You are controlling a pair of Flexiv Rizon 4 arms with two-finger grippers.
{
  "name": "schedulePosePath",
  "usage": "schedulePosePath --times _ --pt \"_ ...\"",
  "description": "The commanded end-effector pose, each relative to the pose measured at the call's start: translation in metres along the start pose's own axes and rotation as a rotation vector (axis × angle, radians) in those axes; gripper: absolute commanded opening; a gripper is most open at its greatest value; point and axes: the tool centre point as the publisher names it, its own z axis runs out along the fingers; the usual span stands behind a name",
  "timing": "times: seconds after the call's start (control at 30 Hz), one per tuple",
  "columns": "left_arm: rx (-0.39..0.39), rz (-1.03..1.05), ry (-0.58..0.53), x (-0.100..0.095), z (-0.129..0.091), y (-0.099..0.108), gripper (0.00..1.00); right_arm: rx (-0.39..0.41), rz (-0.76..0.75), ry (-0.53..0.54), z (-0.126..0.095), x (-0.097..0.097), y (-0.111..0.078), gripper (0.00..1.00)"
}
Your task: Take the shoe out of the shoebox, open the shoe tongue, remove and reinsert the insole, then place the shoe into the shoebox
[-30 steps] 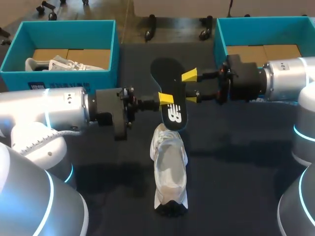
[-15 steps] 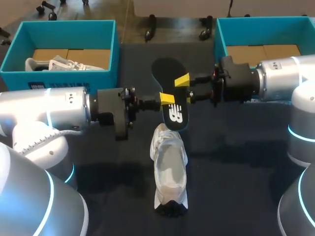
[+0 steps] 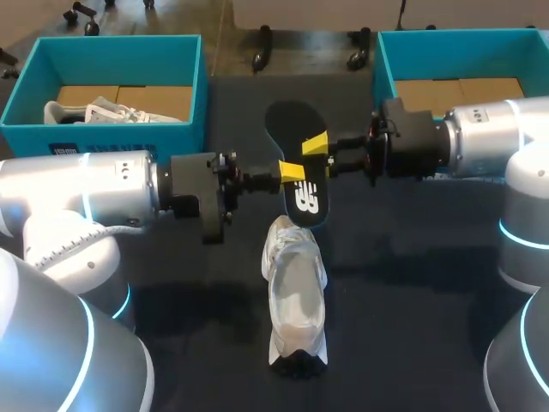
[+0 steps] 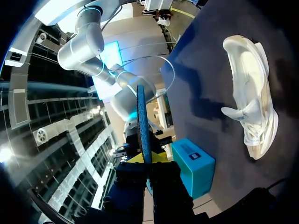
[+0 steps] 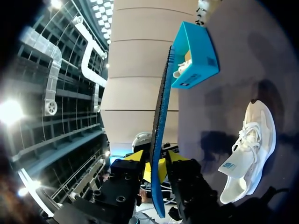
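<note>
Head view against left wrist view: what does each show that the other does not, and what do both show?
Only the head view: the left blue box and right blue box together, a second shoe lying in the left one, and the broad black face of the insole.
Only the left wrist view: the insole edge-on, standing up from between the fingers of the left gripper.
Both: the insole held by the left gripper, and the white shoe lying on the table.
</note>
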Motion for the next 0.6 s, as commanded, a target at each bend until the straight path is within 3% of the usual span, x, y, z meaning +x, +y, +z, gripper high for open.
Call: schedulePosePath --times 0.03,0.6 --pt "0.0 0.004 -0.004 0.0016 0.0007 -0.0007 0.0 0.003 0.001 0.0 0.0045 -0.0014 0.0023 0.27" --pt "0.0 0.004 -0.003 0.0022 0.0016 0.0002 0.0 -0.002 -0.014 0.002 0.005 0.0026 0.0026 0.15"
